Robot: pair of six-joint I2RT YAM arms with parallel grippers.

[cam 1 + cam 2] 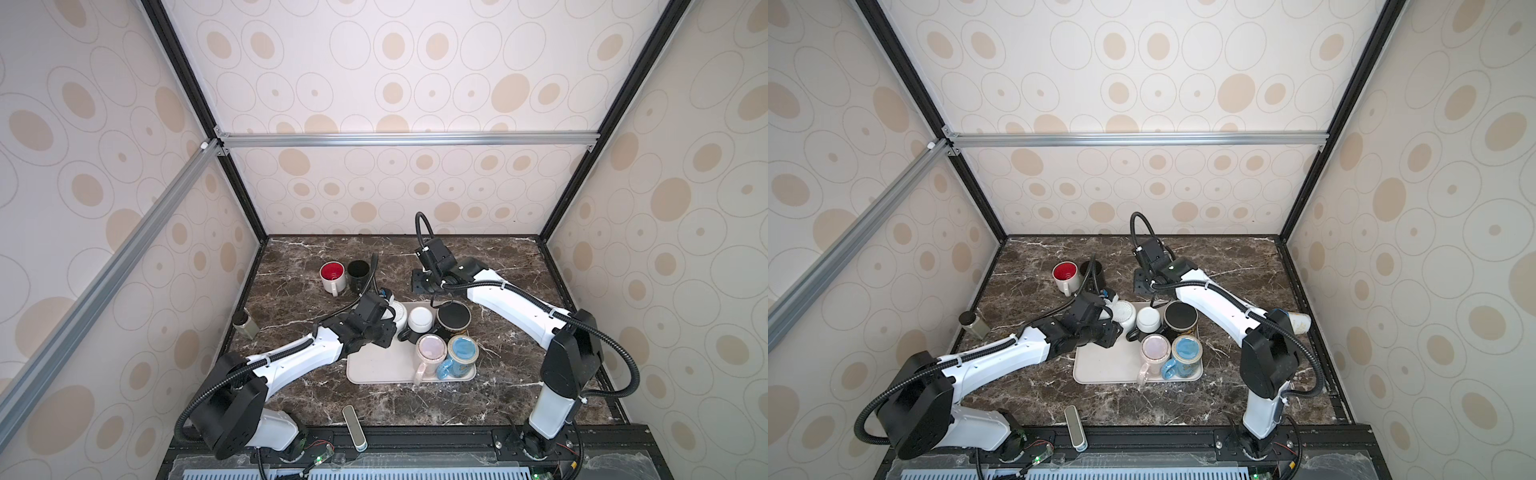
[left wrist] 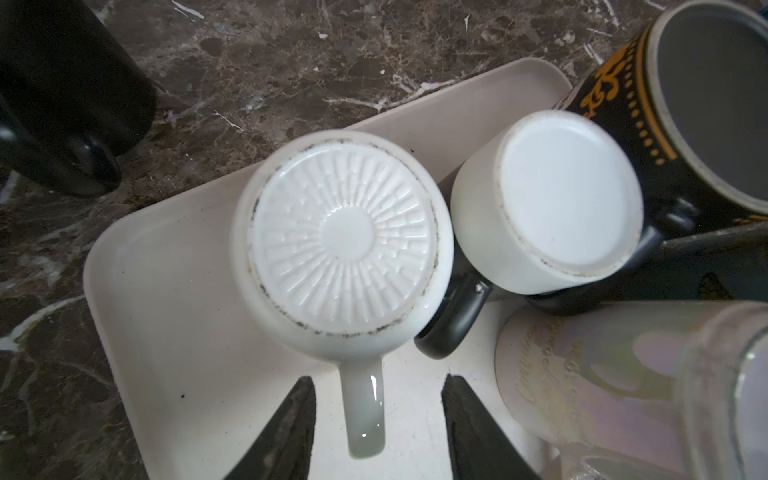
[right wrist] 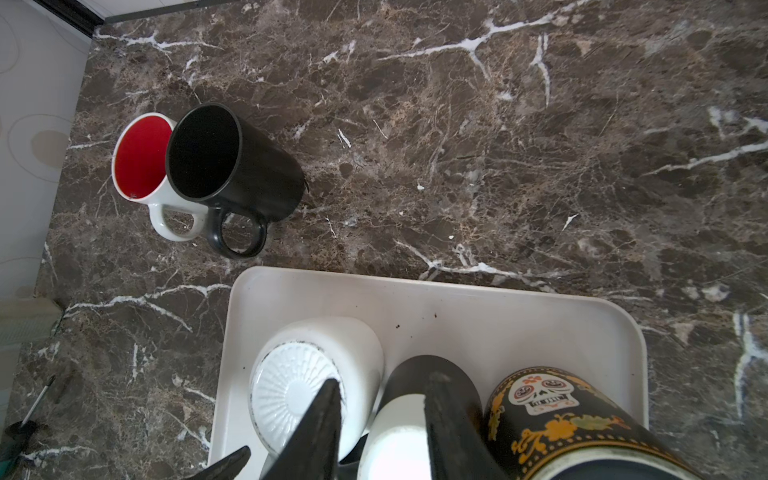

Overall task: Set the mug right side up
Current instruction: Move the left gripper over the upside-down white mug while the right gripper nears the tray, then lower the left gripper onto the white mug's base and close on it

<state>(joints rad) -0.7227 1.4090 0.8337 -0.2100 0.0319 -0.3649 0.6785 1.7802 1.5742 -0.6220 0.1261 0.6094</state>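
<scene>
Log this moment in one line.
left tool: open, astride handle of upside-down ribbed white mug on tray | right tool: open, empty | status: not yet turned

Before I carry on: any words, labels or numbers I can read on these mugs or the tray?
No text is legible.
Gold cursive script on the pearly pink mug: blurred, unreadable.
Tiny lettering on the skull of the black orange-patterned mug: too small.
White ribbed-base mug, beige plastic tray: none.

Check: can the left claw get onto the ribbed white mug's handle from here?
Probably yes. The left claw stands open astride the handle of the ribbed white mug, with only bare tray around it. The neighbouring mug's black handle sits close but clear.
</scene>
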